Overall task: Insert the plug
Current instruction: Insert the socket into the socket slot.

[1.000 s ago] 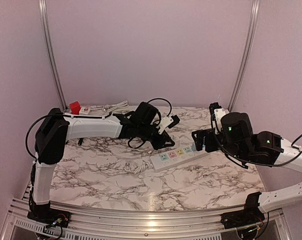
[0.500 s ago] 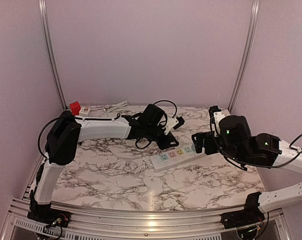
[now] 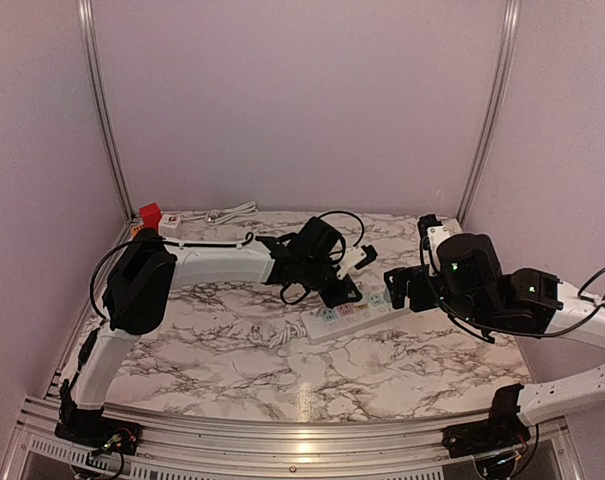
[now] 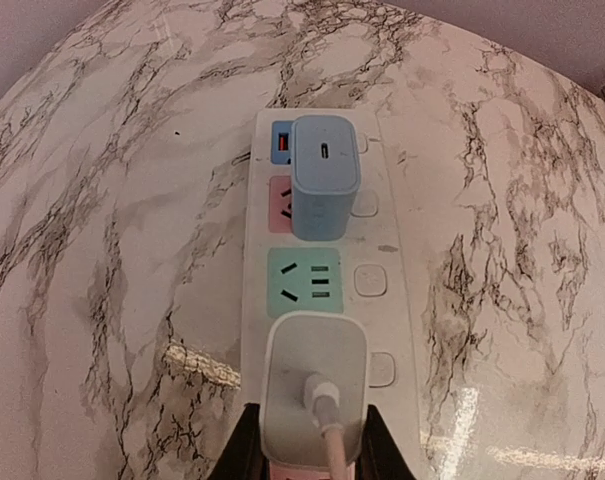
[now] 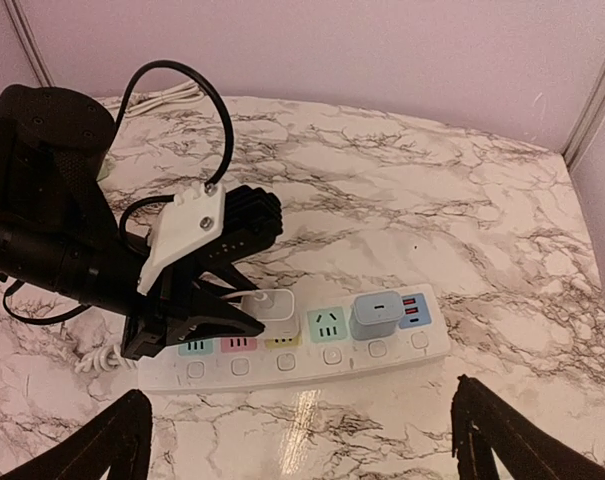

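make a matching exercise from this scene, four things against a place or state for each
1 white plug
2 blue adapter
3 green socket
4 red block

a empty
b far left corner of the table
c held by the left gripper
d sitting on the power strip by its USB ports

Pairs: 1-c, 2-d, 3-a, 4-b

— What stands in your way at the power strip [image 5: 382, 352]?
— The left gripper [image 4: 310, 440], clamped on the white plug [image 4: 315, 375], overhangs the left-hand sockets in the right wrist view; the blue adapter [image 4: 324, 180] stands upright near the other end.
— Any gap for you?
— One bare green socket [image 4: 304, 282] between plug and adapter. Open marble table [image 5: 462, 200] lies beyond the strip; your right gripper [image 5: 297, 400], fingers spread wide, hangs over bare tabletop nearside.
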Tool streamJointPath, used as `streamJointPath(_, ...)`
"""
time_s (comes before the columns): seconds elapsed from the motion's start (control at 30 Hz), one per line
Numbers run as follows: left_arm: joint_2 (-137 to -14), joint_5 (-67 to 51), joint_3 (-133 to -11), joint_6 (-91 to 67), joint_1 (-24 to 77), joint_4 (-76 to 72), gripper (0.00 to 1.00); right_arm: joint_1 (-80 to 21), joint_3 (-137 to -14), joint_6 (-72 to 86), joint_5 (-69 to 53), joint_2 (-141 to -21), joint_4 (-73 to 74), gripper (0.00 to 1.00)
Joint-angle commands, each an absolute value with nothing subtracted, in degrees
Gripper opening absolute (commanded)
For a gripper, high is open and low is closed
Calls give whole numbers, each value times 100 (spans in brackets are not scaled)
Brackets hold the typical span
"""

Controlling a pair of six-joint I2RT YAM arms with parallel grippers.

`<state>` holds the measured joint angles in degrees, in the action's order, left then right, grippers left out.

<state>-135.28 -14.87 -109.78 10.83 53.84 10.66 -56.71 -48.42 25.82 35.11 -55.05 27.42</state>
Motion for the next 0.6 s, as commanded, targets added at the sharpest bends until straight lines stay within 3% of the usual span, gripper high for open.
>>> streamJointPath(0.0,-13630,-1471,-11118,1128,5469,1233,0,-5644,-4816,2648,3609,-5439,2608,98)
streamJointPath(0.57,-13734,-1266,-11153,962,5515,1134,0,-5649,-4747,2712,3569,-5435,2575,99)
